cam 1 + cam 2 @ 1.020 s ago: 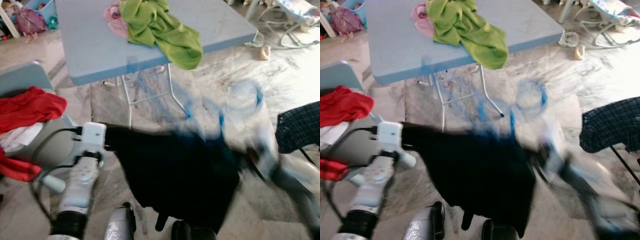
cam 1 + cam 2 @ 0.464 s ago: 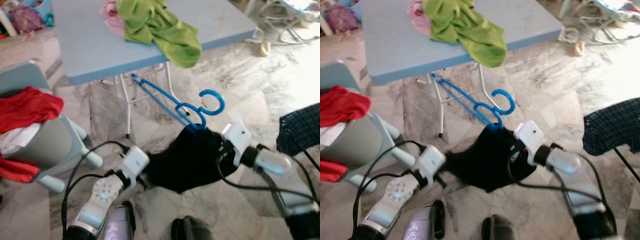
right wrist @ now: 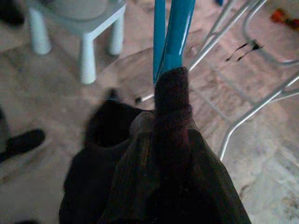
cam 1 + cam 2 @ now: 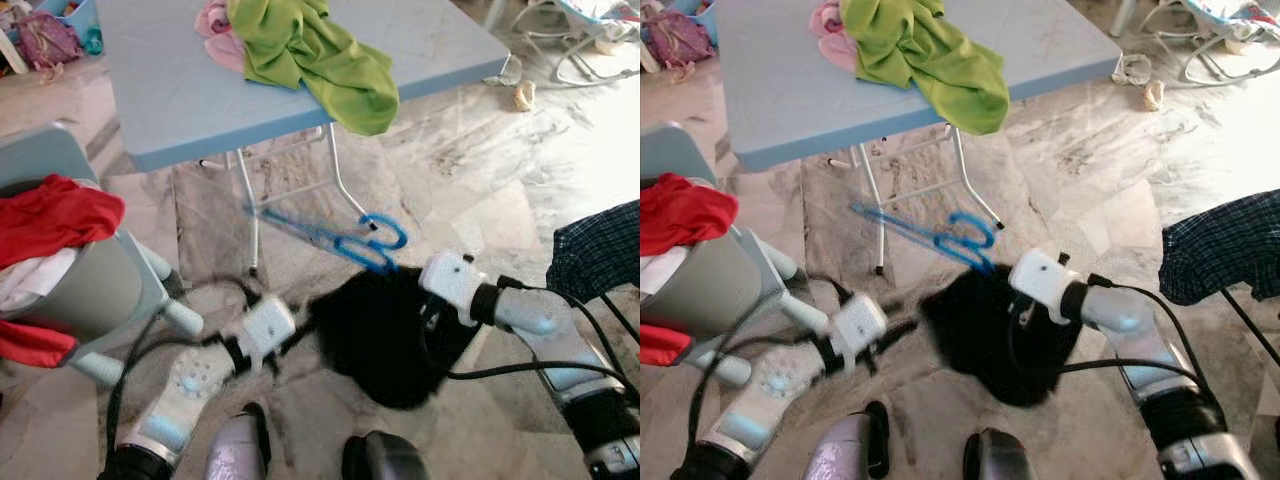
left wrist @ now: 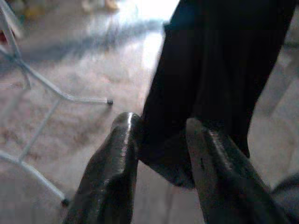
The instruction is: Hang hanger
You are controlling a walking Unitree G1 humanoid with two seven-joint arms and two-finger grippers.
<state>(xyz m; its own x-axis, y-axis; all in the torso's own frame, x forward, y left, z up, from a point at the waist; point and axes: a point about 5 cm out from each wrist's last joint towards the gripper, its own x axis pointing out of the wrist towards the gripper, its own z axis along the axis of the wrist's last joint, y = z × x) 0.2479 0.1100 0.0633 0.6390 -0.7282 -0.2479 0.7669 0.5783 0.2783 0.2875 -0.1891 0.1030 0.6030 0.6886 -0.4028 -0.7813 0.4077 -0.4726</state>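
Note:
A blue plastic hanger (image 4: 330, 235) sticks out above a bunched black garment (image 4: 390, 335), low over the marble floor in front of the table. My right gripper (image 4: 405, 290) is shut at the garment's neck where the hanger (image 3: 174, 32) comes out; the cloth (image 3: 163, 177) covers its fingers. Lower left, my left gripper (image 4: 300, 328) reaches to the garment's edge. In the left wrist view its fingers (image 5: 117, 172) are open and empty, with the black cloth beyond them.
A blue-grey folding table (image 4: 180, 90) stands ahead with a green cloth (image 4: 320, 55) and a pink cloth (image 4: 215, 25) on it; its metal legs (image 4: 248, 215) are close behind the hanger. A grey chair (image 4: 80, 290) with red clothes (image 4: 55, 215) is left. A checked garment (image 4: 600, 250) hangs right.
The garment, spread wide between both arms a second ago, is now bunched near the right gripper. The hanger has dipped lower and lies flatter. The left gripper holds nothing.

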